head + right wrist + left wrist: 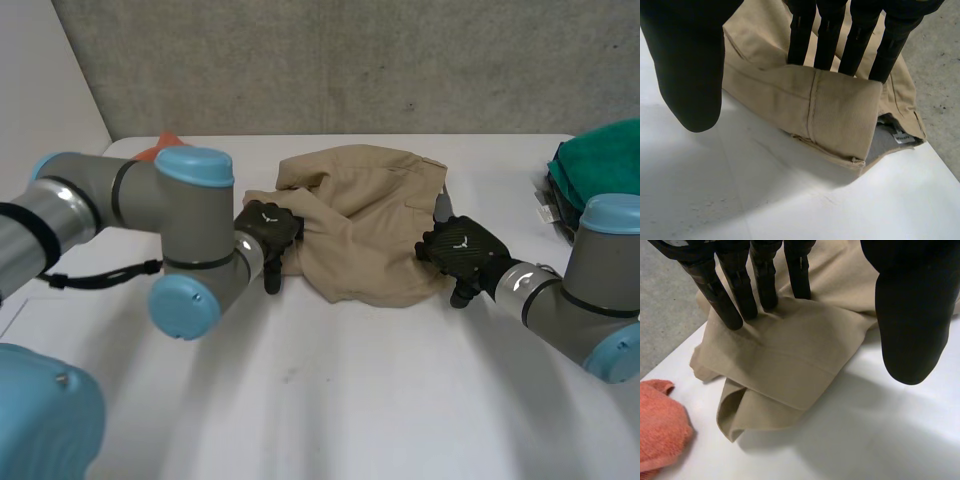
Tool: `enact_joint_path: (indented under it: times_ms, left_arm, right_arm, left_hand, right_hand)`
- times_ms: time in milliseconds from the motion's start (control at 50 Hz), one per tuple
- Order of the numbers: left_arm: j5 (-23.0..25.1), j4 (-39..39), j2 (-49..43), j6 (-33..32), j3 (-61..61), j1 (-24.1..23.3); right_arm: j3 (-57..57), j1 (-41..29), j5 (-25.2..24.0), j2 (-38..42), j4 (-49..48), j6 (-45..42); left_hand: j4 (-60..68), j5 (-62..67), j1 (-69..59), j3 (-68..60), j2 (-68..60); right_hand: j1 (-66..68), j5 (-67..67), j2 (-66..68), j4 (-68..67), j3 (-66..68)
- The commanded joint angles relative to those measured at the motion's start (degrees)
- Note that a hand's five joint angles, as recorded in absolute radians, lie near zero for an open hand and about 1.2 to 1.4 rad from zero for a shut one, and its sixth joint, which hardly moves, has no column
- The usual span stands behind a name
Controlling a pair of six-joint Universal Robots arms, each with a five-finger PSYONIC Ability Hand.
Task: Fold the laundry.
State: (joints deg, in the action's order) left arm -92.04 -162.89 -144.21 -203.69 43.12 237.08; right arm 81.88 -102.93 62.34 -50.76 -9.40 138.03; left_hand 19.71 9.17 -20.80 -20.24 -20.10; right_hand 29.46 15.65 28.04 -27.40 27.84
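Note:
A tan garment (365, 225) lies bunched and partly folded in the middle of the white table (320, 380). My left hand (268, 228) is at the garment's left edge. Its straight fingers (725, 295) press down on the tan cloth (790, 355), and its thumb (912, 315) stands apart over bare table. My right hand (462, 248) is at the garment's right edge. Those fingers (827, 35) lie straight on a folded seam of the cloth (830, 110), with the thumb (687, 65) held off to the side. A grey lining with a label (892, 137) peeks out under the fold.
An orange towel (158, 148) lies behind my left arm, close to the garment's corner (660, 425). A stack of green cloth (600, 165) sits at the table's right edge. A grey wall runs behind the table.

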Motion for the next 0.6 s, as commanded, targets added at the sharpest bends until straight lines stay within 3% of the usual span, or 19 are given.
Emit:
enact_joint_path:
  times_ms: [20,120,140,200,360,420,600]
  left_arm:
    - [-1.0,6.2,-6.5,-3.9,-12.1,-0.6]
    - [-1.2,6.2,-8.8,-8.0,-14.6,-0.6]
    - [-1.3,5.9,-8.7,-8.8,-14.6,-0.6]
    - [-1.4,5.2,-7.6,-9.7,-14.2,-0.7]
    - [-0.8,4.0,4.0,-8.4,-2.6,-0.9]
    - [1.1,4.2,10.6,-7.9,3.7,-0.4]
    - [8.4,9.9,24.4,-8.3,17.4,1.3]
  right_arm:
    - [-2.7,-1.0,3.8,2.3,-1.3,0.3]
    - [-3.7,-1.6,6.0,3.3,-3.7,1.6]
    - [-3.7,-1.7,6.7,3.0,-4.3,2.3]
    - [-3.6,-1.7,7.9,2.2,-4.4,3.9]
    - [-1.1,-0.5,9.4,-6.4,2.4,8.5]
    - [-0.6,0.2,8.9,-10.1,9.5,7.7]
    - [-2.0,1.7,8.0,-15.9,39.6,-7.1]
  left_hand:
    - [1.1,1.6,0.0,-0.6,-0.7]
    - [21.7,22.3,-20.6,-21.2,-21.3]
    - [36.8,37.3,-35.7,-36.2,-36.4]
    - [60.2,60.8,-59.1,-59.7,-59.8]
    - [60.3,60.8,-59.2,-59.8,-59.9]
    - [60.3,60.8,-59.2,-59.8,-59.9]
    - [60.3,60.8,-59.2,-59.8,-59.9]
  right_hand:
    - [5.4,9.2,6.8,-7.5,7.0]
    - [35.0,38.8,36.4,-37.0,36.6]
    - [47.0,50.8,48.5,-49.1,48.7]
    - [50.5,54.3,52.0,-52.6,52.2]
    - [50.5,54.3,52.0,-52.6,52.2]
    - [50.5,54.3,52.0,-52.6,52.2]
    - [50.5,54.3,52.0,-52.6,52.2]
